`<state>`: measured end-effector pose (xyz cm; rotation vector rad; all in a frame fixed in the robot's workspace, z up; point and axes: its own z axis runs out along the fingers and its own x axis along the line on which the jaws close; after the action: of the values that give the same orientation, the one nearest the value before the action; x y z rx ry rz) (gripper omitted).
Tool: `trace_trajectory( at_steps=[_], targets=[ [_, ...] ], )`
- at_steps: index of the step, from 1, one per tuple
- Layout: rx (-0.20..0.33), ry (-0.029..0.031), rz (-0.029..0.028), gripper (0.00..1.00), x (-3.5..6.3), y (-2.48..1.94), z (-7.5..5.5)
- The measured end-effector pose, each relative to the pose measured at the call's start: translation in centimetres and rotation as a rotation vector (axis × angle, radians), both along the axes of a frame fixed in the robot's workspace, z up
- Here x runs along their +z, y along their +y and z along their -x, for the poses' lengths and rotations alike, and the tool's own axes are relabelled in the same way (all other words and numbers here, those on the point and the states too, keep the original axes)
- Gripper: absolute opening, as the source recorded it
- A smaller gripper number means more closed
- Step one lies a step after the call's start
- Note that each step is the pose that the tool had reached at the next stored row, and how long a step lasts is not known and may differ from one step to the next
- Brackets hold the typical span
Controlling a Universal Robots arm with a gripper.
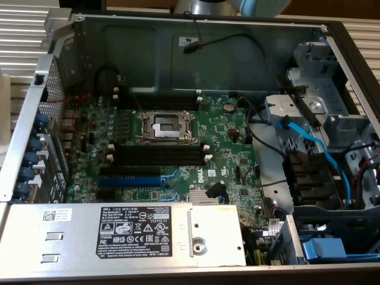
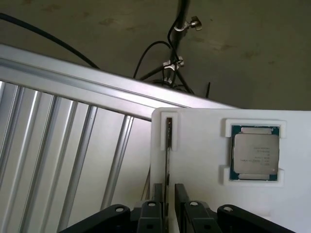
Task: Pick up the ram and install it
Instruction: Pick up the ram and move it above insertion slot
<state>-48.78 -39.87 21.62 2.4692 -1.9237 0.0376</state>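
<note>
Ram (image 2: 168,145) edge-on; upright in white holder (image 2: 199,160)

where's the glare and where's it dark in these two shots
Exterior view: even light on the motherboard, a soft sheen on the power supply cover, a dark band of shade below the case's far wall. Wrist view: the white tray is brightly lit, the ram and claw look dark against it, and the floor beyond is dim.
</note>
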Motion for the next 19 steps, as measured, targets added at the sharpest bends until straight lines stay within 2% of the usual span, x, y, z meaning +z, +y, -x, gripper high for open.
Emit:
trace_trajectory(
  at_steps=[7,19],
  targets=[
    [0.002,0.0,0.0008,0.24,-0.06,-0.08,0.05],
    [0.005,0.0017,0.0008,0.24,-0.82,-0.31,0.05]
  ],
)
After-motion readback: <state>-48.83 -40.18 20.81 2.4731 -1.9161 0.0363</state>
